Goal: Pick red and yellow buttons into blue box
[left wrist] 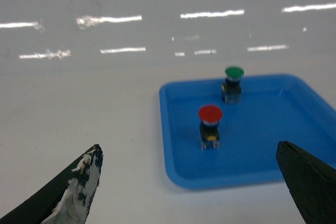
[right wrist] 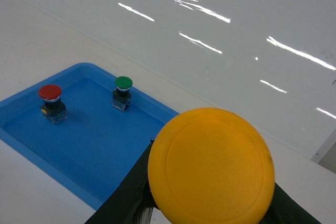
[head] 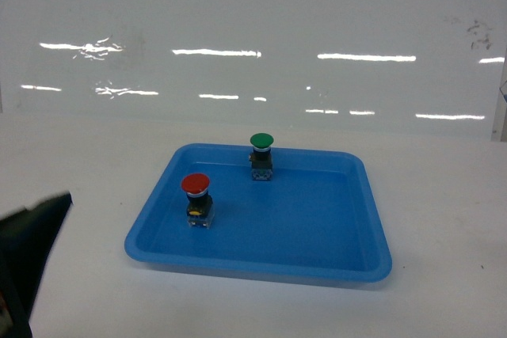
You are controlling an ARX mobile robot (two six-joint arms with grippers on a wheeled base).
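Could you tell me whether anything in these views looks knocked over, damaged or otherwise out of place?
Nothing stands out. The red button and green button stand upright and apart in the shallow blue tray. The yellow button is out of the tray, clamped in the right tool. The left tool is open and empty.

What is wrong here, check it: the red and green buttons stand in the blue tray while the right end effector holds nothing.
One error: the right end effector holds the yellow button, as the right wrist view shows. The red button and green button do stand in the blue tray.
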